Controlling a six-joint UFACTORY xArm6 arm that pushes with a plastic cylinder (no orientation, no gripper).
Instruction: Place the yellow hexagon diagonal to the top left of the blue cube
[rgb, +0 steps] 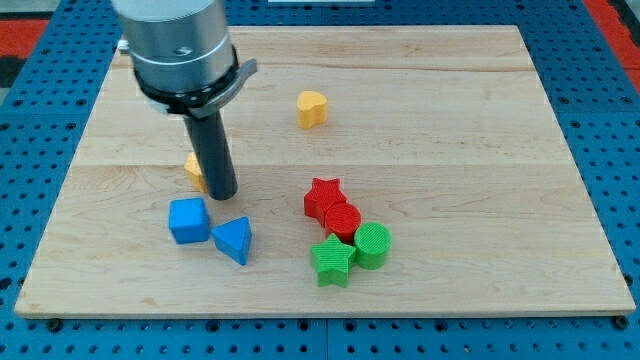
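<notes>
The yellow hexagon (194, 169) lies left of centre on the wooden board, mostly hidden behind my rod. My tip (222, 194) rests just to the hexagon's right, touching or nearly touching it. The blue cube (188, 220) sits just below the hexagon, toward the view's bottom, slightly left of my tip. The hexagon is above the cube, about level with its right half.
A blue triangular block (234, 240) lies right of the cube. A yellow heart (312, 107) sits near the top centre. A red star (323, 197), red cylinder (343, 220), green cylinder (372, 244) and green star (333, 260) cluster at lower centre. The wooden board (480, 150) ends at a blue pegboard surround.
</notes>
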